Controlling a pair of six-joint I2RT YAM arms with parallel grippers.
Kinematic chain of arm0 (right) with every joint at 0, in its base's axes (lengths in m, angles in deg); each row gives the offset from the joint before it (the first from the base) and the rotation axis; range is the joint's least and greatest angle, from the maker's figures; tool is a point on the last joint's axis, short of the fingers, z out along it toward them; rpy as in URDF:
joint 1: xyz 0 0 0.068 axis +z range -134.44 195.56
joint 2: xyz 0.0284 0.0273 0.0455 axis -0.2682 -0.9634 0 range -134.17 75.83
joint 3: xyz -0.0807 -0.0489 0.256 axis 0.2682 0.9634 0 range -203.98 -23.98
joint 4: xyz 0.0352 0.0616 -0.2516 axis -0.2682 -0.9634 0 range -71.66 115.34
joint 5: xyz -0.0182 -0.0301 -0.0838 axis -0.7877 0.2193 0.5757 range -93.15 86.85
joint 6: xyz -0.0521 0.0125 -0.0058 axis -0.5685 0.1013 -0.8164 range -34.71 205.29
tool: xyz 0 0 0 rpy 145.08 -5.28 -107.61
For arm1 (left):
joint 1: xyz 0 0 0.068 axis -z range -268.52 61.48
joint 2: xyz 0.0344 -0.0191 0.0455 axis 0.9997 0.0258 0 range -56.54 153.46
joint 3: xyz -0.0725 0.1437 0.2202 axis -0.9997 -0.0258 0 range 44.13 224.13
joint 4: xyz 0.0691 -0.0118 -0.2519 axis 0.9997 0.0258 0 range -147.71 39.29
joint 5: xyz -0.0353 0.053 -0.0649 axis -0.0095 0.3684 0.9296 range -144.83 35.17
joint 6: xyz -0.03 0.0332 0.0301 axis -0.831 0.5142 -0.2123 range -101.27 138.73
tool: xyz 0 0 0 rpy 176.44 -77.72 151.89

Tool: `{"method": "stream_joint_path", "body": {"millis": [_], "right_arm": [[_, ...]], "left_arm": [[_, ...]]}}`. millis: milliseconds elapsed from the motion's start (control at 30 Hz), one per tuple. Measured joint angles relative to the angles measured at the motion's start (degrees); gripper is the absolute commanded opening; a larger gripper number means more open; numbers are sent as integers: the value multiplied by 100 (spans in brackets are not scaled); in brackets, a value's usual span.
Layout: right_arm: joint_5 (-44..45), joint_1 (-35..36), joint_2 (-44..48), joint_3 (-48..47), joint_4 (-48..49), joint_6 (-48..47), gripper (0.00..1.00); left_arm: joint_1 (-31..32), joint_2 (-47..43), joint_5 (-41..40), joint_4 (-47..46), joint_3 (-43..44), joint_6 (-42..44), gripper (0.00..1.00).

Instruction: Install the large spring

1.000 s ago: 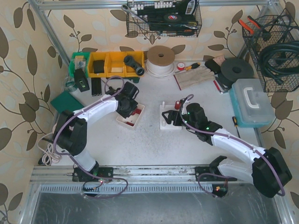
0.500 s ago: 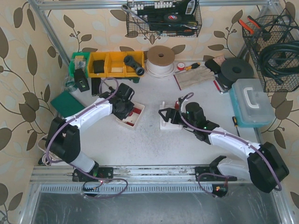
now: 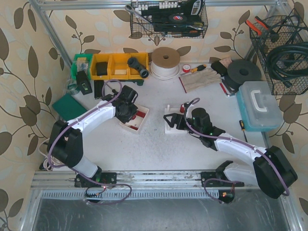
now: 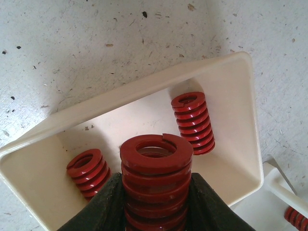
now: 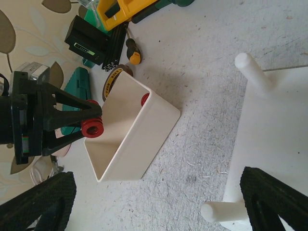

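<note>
Left end effector (image 4: pixel 156 207): pressed onto the large spring (image 4: pixel 156 161), pinching its coils between two black fingers. The spring lies on its side, lifted just above the tray.
Large spring: thick, glossy red coils with a flat end ring that has a split, and an open hollow core. It looks stiff.
Tray (image 4: pixel 243 120): white plastic with smooth walls and rounded corners, sitting left of the desk's middle. Two smaller red springs (image 4: pixel 194 122) lie inside, well apart.
Desk (image 3: pixel 154 149): pale, speckled and rough.
Peg base (image 5: pixel 269 125): a white slab near the desk's middle, carrying smooth, round-tipped pegs (image 5: pixel 252 72).
Right end effector (image 5: pixel 156 199): spread wide and holding nothing, beside the peg base.
Step in hand: probably carrying the spring across to a peg.
Doing it well: hold the spring vertical and centre its core over the peg tip before lowering. The right fingers could steady the base against sliding. Let go only once the coils are seated.
</note>
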Motion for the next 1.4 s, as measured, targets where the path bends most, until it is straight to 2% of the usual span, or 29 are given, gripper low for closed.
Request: {"method": "stream_joint_path", "body": {"millis": [600, 1100, 1400], "right_arm": [[-90, 0, 247, 0, 61, 133, 96], [-249, -11, 444, -304, -212, 452, 94], [-284, 55, 129, -658, -236, 487, 92]], "left_arm": [[186, -162, -46, 168, 262, 96, 0], [330, -588, 90, 98, 280, 111, 0], [332, -935, 280, -131, 90, 118, 0]]}}
